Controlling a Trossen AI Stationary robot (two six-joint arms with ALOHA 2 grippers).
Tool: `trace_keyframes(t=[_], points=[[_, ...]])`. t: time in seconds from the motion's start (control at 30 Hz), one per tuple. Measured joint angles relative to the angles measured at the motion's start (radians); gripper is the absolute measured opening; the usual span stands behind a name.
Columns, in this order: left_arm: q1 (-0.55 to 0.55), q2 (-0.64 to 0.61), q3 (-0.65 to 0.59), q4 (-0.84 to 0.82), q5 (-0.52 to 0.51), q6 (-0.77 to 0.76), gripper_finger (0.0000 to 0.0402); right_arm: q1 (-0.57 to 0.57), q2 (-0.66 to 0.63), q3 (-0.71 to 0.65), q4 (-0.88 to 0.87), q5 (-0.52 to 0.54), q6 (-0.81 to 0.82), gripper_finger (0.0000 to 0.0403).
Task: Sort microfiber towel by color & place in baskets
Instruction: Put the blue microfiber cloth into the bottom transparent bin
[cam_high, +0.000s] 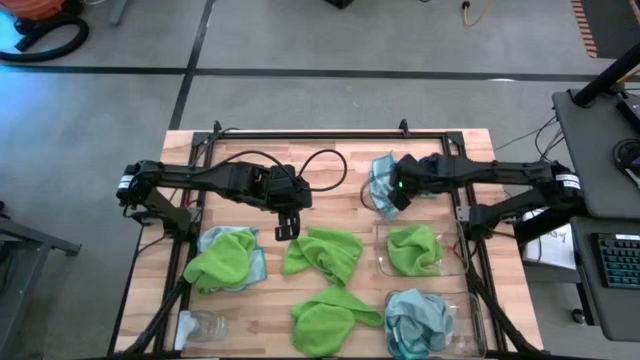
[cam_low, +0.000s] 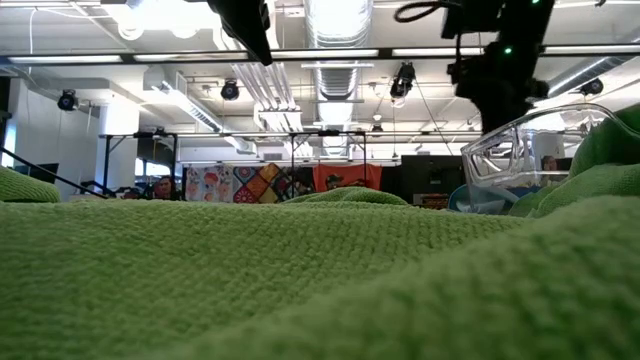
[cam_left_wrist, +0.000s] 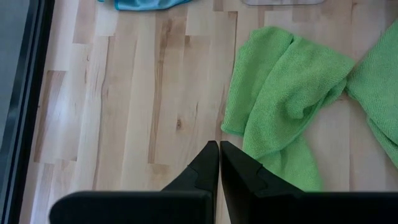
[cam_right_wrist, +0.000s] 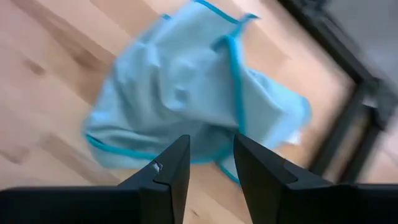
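Left gripper (cam_high: 288, 226) is pinched shut on nothing, parked over bare wood just beside the middle green towel (cam_high: 323, 251), with another green one lying over a blue at the left edge (cam_high: 226, 258) and a third green (cam_high: 330, 318) near the front. Right gripper (cam_right_wrist: 210, 163) hangs over the loose blue towel (cam_high: 381, 178) at the back, jaws partly apart and empty. I'd drop straight onto the raised fold, not the flat hem, close fully, lift clear, then carry it past the basket holding green (cam_high: 457, 255) to the front basket (cam_high: 474, 322) with the blue.
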Motion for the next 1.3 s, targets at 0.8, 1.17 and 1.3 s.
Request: trace_keyframes(t=[0.8,1.17,1.3], points=[[0.0,0.0,0.0,-0.003,0.0,0.001,0.0,-0.4,0.01,-0.13,0.194,-0.204,-0.293,0.0194],[0.0,0.0,0.0,0.001,0.0,0.001,0.0,-0.427,0.041,-0.228,0.312,-0.332,-0.302,0.0194],[0.0,0.0,0.0,0.002,0.0,0.001,0.0,-0.426,0.085,-0.228,0.326,-0.339,-0.291,0.0194]])
